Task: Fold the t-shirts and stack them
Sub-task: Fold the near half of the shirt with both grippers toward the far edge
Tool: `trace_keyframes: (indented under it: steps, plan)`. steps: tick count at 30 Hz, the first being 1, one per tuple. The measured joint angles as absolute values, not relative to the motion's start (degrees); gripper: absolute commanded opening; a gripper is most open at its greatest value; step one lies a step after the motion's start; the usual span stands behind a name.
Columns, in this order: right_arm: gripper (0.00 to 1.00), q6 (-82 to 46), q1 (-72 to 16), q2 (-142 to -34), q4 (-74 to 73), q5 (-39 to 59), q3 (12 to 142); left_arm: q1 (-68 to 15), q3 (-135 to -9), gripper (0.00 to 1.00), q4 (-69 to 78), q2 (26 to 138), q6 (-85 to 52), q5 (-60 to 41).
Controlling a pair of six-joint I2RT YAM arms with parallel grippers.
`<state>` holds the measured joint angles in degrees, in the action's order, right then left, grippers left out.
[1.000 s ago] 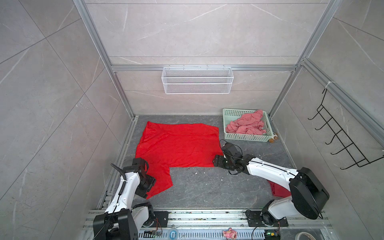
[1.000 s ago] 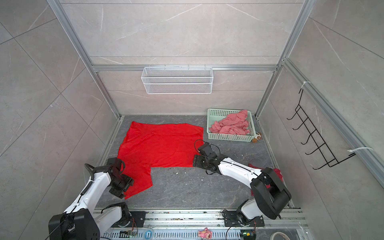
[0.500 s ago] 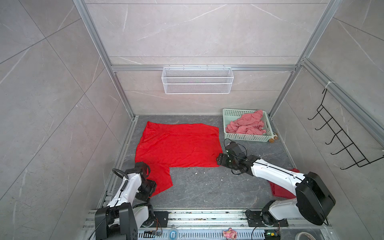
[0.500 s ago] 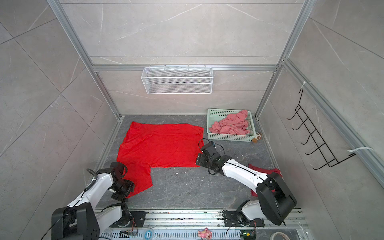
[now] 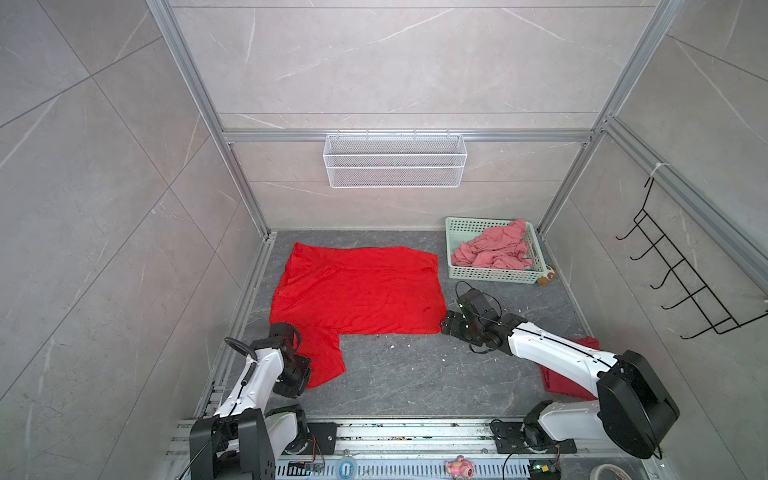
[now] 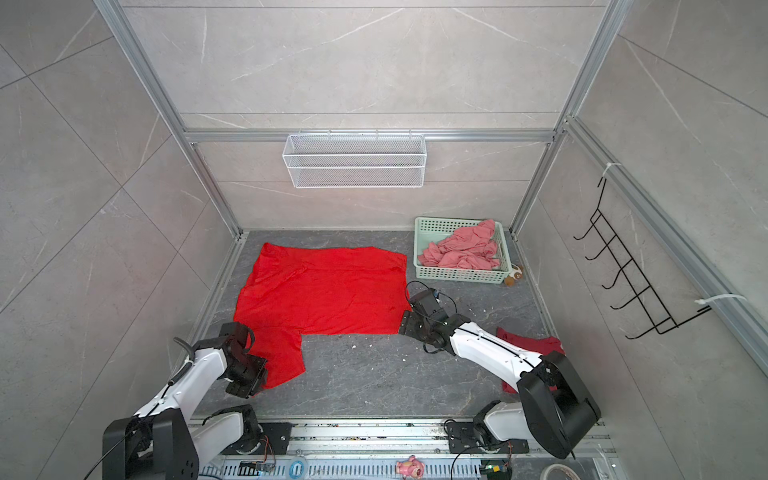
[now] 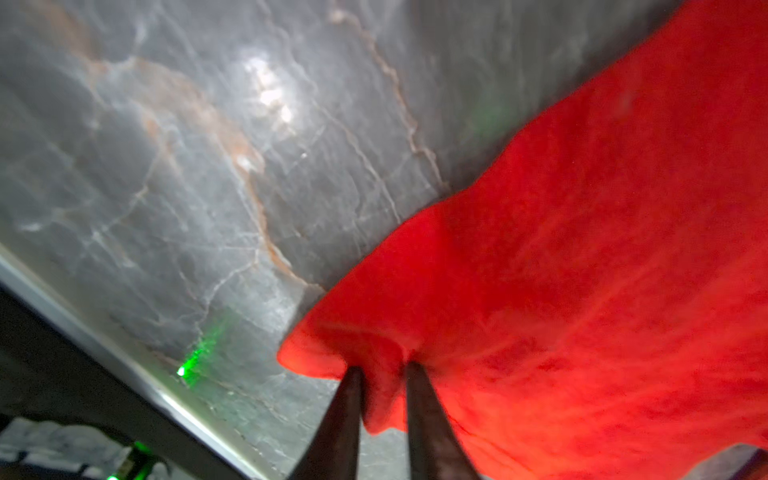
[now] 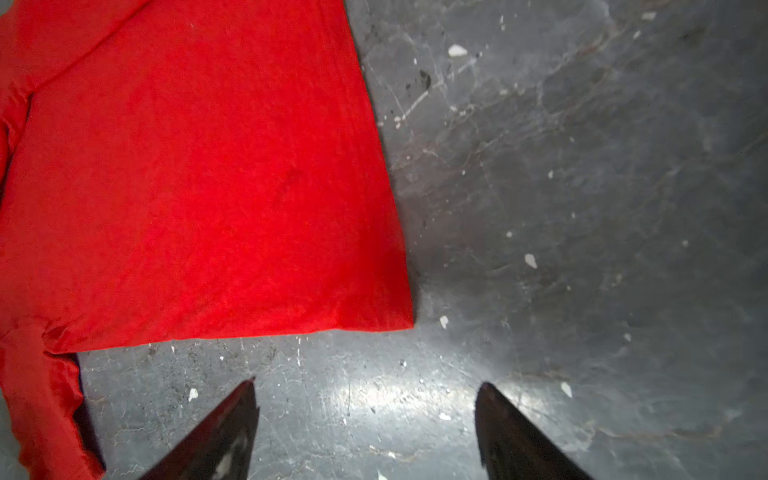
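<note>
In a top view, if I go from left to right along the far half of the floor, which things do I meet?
bright red t-shirt → mint-green basket holding salmon-pink t-shirts → small plush toy → black hook rack on the side wall

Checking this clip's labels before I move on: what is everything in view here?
red shirt: one, bright red, spread flat left of centre on the table
pink shirts: a heap, count unclear, salmon pink, in the basket
crimson shirt: one, dark red, near right, partly under the right arm
basket: one, mint green, far right corner
plush toy: one, brown and white, beside the basket
wire shelf: one, white, on the back wall
hook rack: one, black, on the right wall
pink toy: one, pink, on the front rail
left gripper: one, black, pinching the red shirt's near edge
right gripper: one, black, open, at the red shirt's near right corner
</note>
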<state>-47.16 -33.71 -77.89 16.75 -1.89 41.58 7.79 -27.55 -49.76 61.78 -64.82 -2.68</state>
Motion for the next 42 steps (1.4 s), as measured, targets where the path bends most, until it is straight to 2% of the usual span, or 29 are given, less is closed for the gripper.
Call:
trace_keyframes:
  steps: [3, 9, 16, 18, 20, 22, 25, 33, 38, 42]
  plan:
    - [0.83, -48.60, -33.71, -78.02, 16.36, -0.89, 39.70, 7.77, -27.29, 0.00, -49.23, 61.06, -64.93, -2.20]
    - [0.80, -50.92, -33.67, -81.76, 12.19, -0.51, 38.81, 7.68, -26.61, 0.00, -48.82, 59.53, -64.73, -1.89]
    - [0.63, -53.15, -33.45, -88.73, 6.09, -0.12, 41.15, 7.70, -25.78, 0.00, -47.35, 57.60, -63.99, -1.56]
    - [0.50, -53.60, -33.45, -89.65, 4.95, -0.54, 41.39, 7.70, -25.63, 0.00, -46.81, 57.25, -63.72, -1.54]
    - [0.29, -54.08, -33.43, -90.80, 4.89, -0.95, 42.02, 7.70, -25.39, 0.00, -45.89, 56.90, -63.31, -1.52]
    - [0.15, -54.72, -33.45, -92.27, 5.39, -1.39, 43.09, 7.70, -25.34, 0.00, -45.23, 56.82, -62.96, -1.52]
    - [0.01, -54.94, -33.58, -93.65, 7.55, -2.46, 44.75, 7.70, -25.36, 0.00, -44.29, 56.69, -62.30, -1.32]
    - [0.00, -52.45, -35.51, -91.98, 17.10, -4.86, 46.76, 7.70, -28.64, 0.00, -47.55, 49.21, -60.14, 2.94]
    - [0.00, -50.33, -37.76, -87.02, 23.35, -5.21, 46.96, 7.70, -33.98, 0.00, -50.74, 42.94, -58.33, 4.99]
    - [0.00, -48.80, -38.02, -84.16, 27.24, -6.26, 49.95, 7.70, -36.95, 0.00, -50.59, 42.04, -57.19, 5.48]
